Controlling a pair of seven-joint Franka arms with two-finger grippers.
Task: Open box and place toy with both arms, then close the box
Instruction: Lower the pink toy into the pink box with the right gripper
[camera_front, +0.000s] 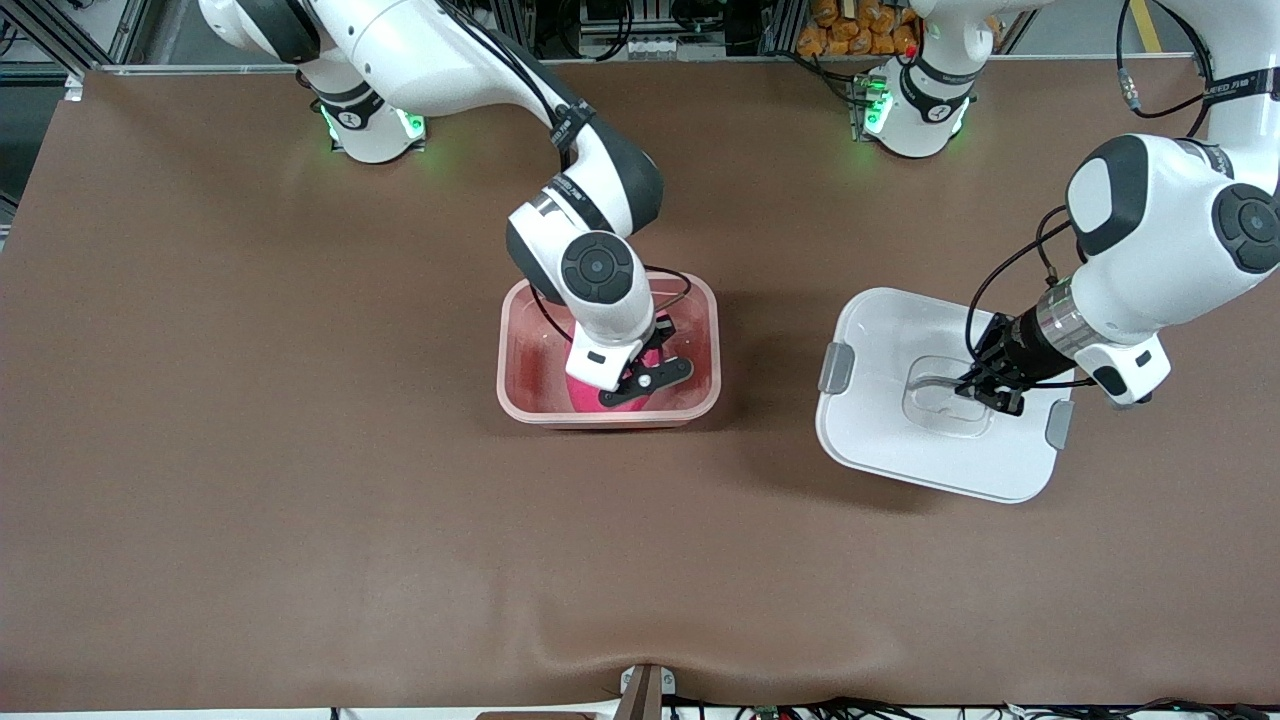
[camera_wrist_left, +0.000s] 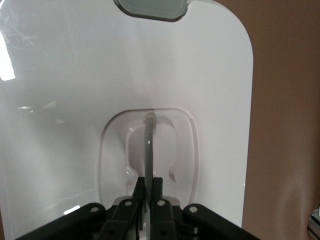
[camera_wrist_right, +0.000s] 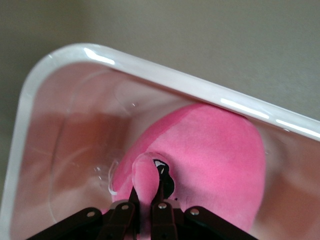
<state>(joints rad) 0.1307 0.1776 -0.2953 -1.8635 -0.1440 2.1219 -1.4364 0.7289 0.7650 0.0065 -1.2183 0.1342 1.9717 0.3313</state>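
Observation:
The pink box (camera_front: 520, 345) stands open in the middle of the table, its rim (camera_wrist_right: 165, 77) showing in the right wrist view. The bright pink toy (camera_front: 585, 395) (camera_wrist_right: 220, 150) lies inside it. My right gripper (camera_front: 650, 362) (camera_wrist_right: 148, 192) reaches down into the box, shut on a small pink limb of the toy. The white lid (camera_front: 900, 440) (camera_wrist_left: 75, 90) hangs well above the table toward the left arm's end, grey clips at its sides. My left gripper (camera_front: 985, 390) (camera_wrist_left: 148, 184) is shut on the lid's clear handle (camera_wrist_left: 148, 145) in the recess.
The brown table mat (camera_front: 300, 450) spreads wide around both things. A grey lid clip (camera_front: 836, 367) faces the box, another (camera_front: 1060, 425) sits at the other end. Both arm bases (camera_front: 375, 130) (camera_front: 915, 120) stand at the table's back edge.

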